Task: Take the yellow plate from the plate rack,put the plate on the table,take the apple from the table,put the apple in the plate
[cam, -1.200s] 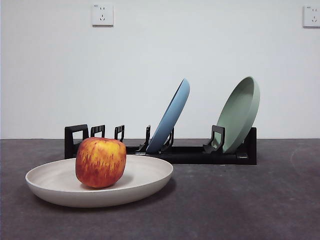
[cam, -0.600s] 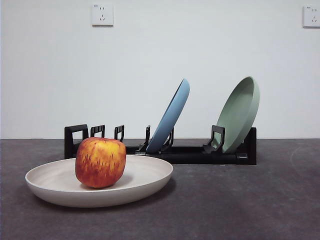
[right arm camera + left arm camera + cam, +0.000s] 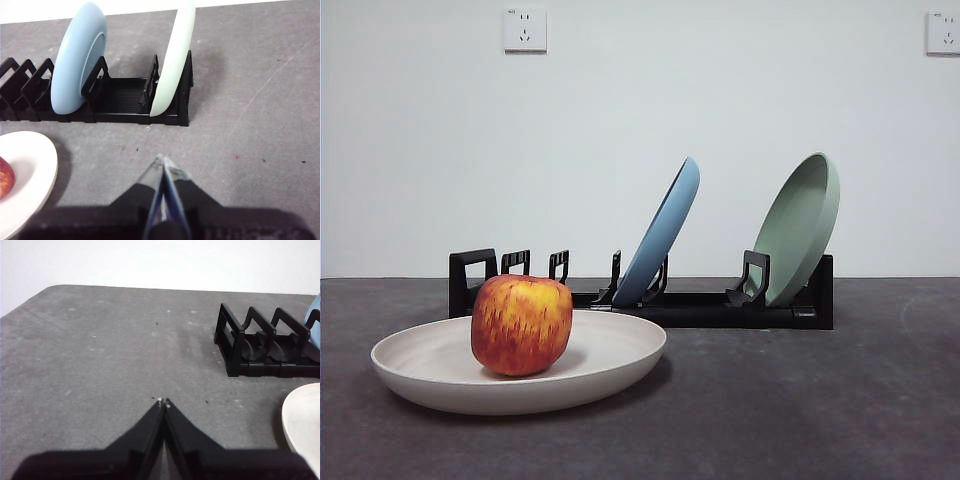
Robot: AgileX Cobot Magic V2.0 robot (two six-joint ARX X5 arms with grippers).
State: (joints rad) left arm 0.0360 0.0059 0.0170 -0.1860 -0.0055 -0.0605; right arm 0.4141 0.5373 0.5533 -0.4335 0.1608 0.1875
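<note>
The yellow plate [image 3: 610,350], cream-coloured, lies flat on the table [image 3: 800,400] at the front left. The apple [image 3: 521,324], red streaked with yellow, sits upright in it. The black plate rack [image 3: 700,305] stands behind. The plate's edge shows in the left wrist view [image 3: 302,420] and the right wrist view [image 3: 30,165], where a sliver of apple [image 3: 5,177] also shows. My left gripper [image 3: 163,401] is shut and empty above bare table, beside the rack's handle end [image 3: 235,347]. My right gripper [image 3: 161,159] is shut and empty in front of the rack [image 3: 120,100].
A blue plate [image 3: 663,232] and a sage-green plate [image 3: 802,228] lean in the rack; both show in the right wrist view, blue [image 3: 77,60] and green [image 3: 172,55]. Two wall sockets [image 3: 524,30] sit on the white wall behind.
</note>
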